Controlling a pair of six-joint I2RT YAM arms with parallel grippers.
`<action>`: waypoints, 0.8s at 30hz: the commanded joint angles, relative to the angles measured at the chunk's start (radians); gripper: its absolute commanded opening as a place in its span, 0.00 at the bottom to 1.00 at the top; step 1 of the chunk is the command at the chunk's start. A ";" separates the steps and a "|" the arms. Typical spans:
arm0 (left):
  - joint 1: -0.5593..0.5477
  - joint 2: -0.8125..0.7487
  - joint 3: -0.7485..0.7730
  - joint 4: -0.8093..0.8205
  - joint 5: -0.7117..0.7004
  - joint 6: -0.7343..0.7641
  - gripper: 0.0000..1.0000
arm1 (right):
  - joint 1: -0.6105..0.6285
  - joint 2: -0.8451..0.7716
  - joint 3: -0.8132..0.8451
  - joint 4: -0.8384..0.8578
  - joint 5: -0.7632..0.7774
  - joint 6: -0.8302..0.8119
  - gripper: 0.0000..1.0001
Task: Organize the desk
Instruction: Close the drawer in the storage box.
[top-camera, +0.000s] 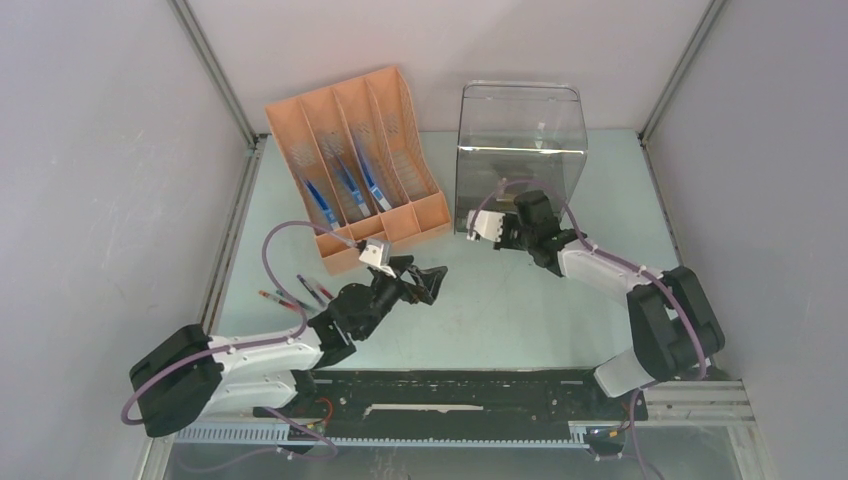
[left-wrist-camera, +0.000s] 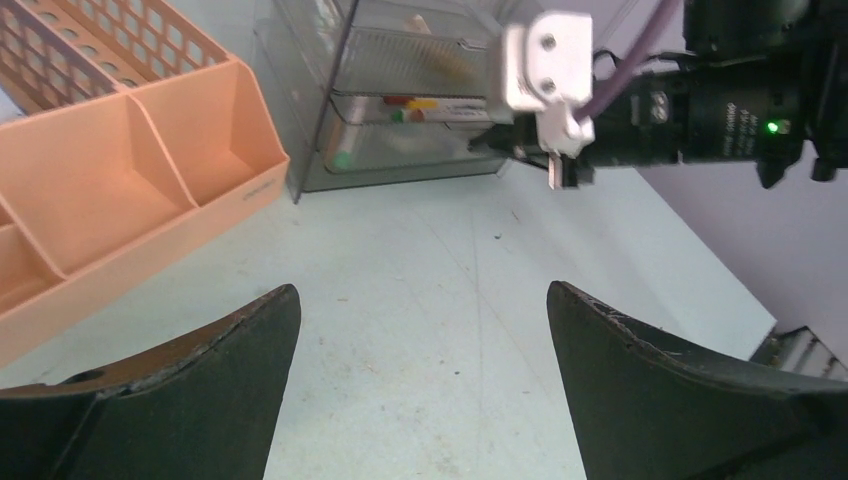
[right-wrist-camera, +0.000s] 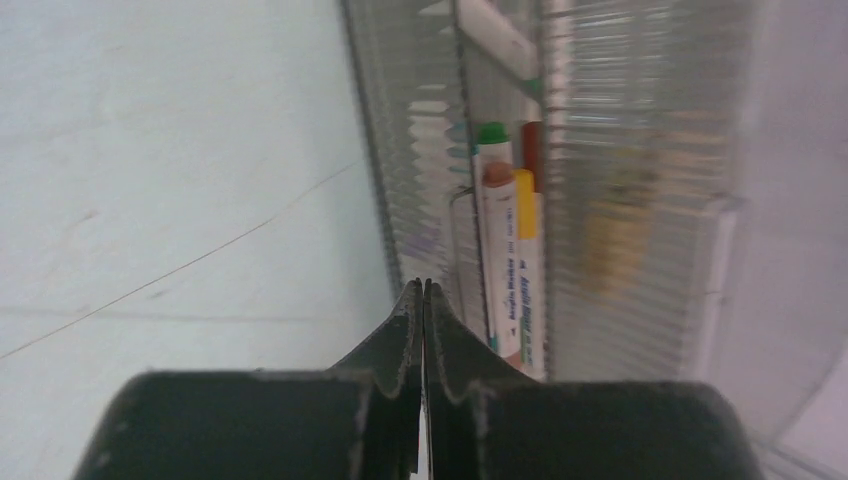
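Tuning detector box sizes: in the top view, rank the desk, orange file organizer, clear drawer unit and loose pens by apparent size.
1. desk, by far the largest.
2. orange file organizer.
3. clear drawer unit, close behind the organizer. It stands tall toward the camera, so that gap is unsure.
4. loose pens, smallest.

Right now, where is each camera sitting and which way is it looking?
Top external: above and behind the robot, looking down on the desk; the left arm and right arm show.
Left wrist: low over the desk, facing the clear drawers and the right arm; the open left end effector shows.
Right wrist: close to the drawers, facing the markers inside; the shut right end effector shows.
Shared: both wrist views see those drawers and markers.
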 joint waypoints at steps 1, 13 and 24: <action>0.007 0.048 0.026 0.117 0.060 -0.076 1.00 | 0.012 0.042 0.073 0.158 0.103 0.062 0.03; 0.008 0.176 0.064 0.183 0.116 -0.160 1.00 | 0.015 0.052 0.087 0.177 0.130 0.135 0.15; 0.026 0.331 0.118 0.260 0.156 -0.305 1.00 | 0.023 -0.175 0.087 -0.106 -0.056 0.246 0.07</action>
